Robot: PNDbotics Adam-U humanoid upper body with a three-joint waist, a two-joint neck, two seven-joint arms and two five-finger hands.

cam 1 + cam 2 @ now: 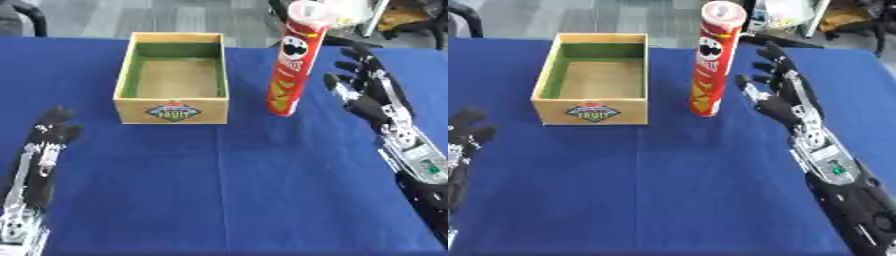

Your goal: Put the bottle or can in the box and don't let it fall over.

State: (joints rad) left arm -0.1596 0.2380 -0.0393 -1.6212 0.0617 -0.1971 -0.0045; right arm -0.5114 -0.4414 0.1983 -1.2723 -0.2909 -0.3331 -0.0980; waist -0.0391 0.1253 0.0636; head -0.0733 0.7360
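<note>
Left eye view: the worktop (219, 190) is covered by a blue cloth, and its near and side edges are cut off by the frame. Beyond its far edge a grey floor and some clutter are seen, too indistinct to be identified.

The right arm is brought in from the lower right corner, where its upper part is cut off. The right hand (776, 97) is held over the cloth with the fingers open and loosely curved, pointing left toward the can; nothing is held in it. Its thumb side is turned toward the can, near it, and a strip of blue cloth is seen between the two.

The left hand (48, 132) is rested near the lower left corner, fingers up and relaxed, with nothing in it. In the right eye view it is partly cut off by the left edge.

An open wooden box (172, 111) is placed on the far half of the worktop, left of centre. Its inside walls are green and its floor bare; a small label is carried on the front wall, and its large word, "FRUIT", can be made out.

A tall red can (293, 70) is stood upright on the cloth just beside the box, on its right, outside it. A pale lid is seen on top.
</note>
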